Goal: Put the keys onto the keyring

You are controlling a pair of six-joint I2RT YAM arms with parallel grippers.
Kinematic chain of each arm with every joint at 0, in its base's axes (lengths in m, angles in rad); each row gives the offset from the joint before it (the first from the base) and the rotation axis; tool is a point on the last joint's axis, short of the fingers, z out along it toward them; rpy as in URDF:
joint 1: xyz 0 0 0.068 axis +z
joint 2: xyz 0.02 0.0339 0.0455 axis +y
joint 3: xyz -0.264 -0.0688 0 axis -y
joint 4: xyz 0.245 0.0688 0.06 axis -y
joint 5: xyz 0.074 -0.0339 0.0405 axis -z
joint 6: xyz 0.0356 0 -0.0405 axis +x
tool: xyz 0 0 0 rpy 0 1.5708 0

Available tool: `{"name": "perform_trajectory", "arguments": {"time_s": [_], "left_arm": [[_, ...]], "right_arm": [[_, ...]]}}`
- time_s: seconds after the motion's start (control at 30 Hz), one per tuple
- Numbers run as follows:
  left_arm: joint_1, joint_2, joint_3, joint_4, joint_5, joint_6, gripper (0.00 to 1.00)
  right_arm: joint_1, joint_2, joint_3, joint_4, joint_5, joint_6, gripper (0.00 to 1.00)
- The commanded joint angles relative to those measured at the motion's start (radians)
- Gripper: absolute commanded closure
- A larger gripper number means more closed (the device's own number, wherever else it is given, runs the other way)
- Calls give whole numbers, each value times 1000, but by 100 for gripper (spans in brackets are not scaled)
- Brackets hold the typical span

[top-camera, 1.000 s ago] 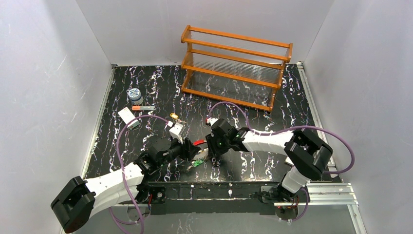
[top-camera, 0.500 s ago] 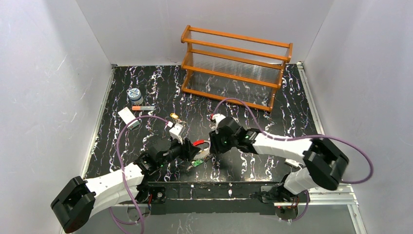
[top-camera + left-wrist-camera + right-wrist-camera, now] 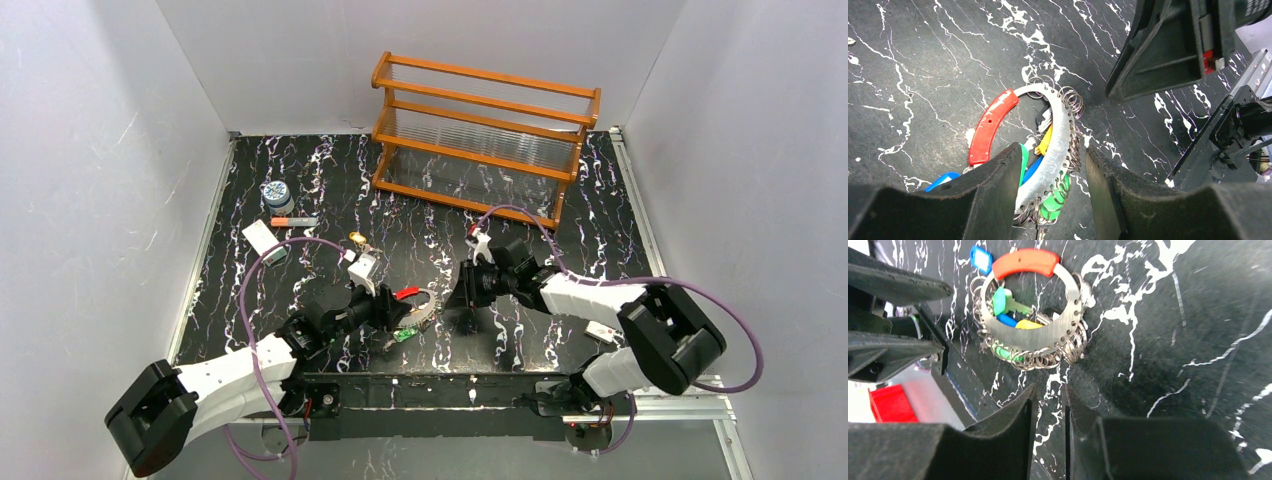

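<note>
Just on the near-left of the keyring (image 3: 1058,132), the left gripper (image 3: 1054,152): jaws well apart, one finger on each side of the flat silver band, clamping nothing as far as the wrist view shows. Flat on the black marbled table (image 3: 330,170), that keyring, with its curved red piece (image 3: 990,125) on the far-left arc.

Within and along the loop, the keys (image 3: 1005,302): green, blue and yellow heads bunched inside the band, another green head under its near edge, one blue head just outside by the red piece. Through the band's holes, many small wire rings (image 3: 1068,347).

Just right of the keyring, and apparently not touching it, the right gripper (image 3: 1049,387): jaws only a narrow slit apart, empty, tips aimed at the ring's right edge.

Seems close to finished, with most coloured heads gathered at the band and apparently hooked on by the wire rings. Cannot tell whether each is truly threaded or merely lying inside the loop.

Beyond the keyring to the far left, a small yellowish thing (image 3: 357,238), too small to name; if a key, one more to fetch and thread. Farther off the same way, a white card (image 3: 262,240), an orange-tipped stick (image 3: 293,221) and a round patterned jar (image 3: 277,193). Farthest beyond the keyring, to the far right, a wooden rack (image 3: 485,140).
</note>
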Motion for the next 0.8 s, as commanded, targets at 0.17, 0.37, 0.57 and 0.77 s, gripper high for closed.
{"name": "perform_trajectory", "arguments": {"time_s": [0.17,0.37,0.57,0.77], "left_arm": [[-6,-1,-2,26,8,-6,52],[-5,3,-2,26,8,-4,52],[-6,2,0,27,9,-4,52],[-5,2,0,26,8,-3,52]], "right_arm": [[-9,78,6,196,-188,25,67],[-10,142,89,150,-154,-40,59],[-10,208,121,130,-145,-63,56],[-10,224,111,124,-122,-87,55]]}}
